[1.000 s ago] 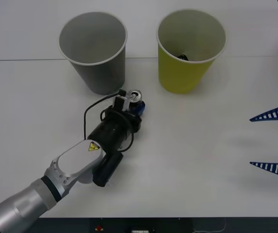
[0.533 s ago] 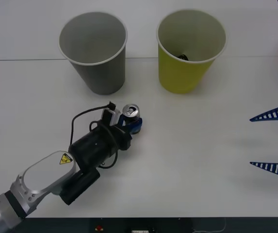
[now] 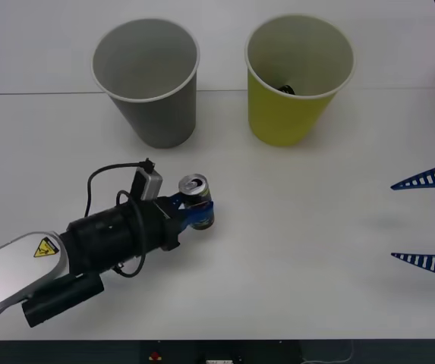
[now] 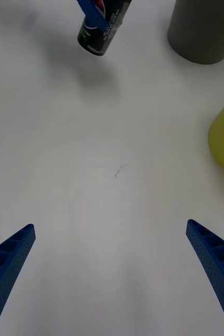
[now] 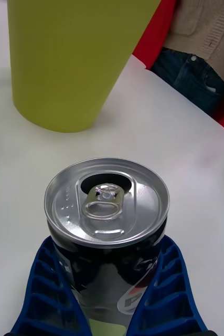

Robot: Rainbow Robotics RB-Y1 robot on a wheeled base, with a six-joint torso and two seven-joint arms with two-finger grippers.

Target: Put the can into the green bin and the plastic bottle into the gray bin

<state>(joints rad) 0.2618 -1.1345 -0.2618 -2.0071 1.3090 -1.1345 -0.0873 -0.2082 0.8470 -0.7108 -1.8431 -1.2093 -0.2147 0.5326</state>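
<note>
Between left gripper (image 3: 194,210) fingers: can (image 3: 195,199) clenched upright | step: carrying | next: lift over green bin (image 3: 297,106) rim | right gripper (image 3: 427,220) released, idle.

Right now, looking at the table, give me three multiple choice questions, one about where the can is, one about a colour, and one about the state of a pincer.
1. Where is the can?
A. inside the gray bin
B. held above the table, nearer the robot than both bins
C. lying beside the right pincer

2. What colour is the bin on the robot's right?
A. red
B. black
C. yellow-green

3. What is the left pincer doing?
A. gripping the can
B. hanging open
C. holding a bottle

Answers:
1 B, its shadow lies apart from it on the table.
2 C, the green bin stands right of the gray bin.
3 A, blue fingers hug the can.
</note>
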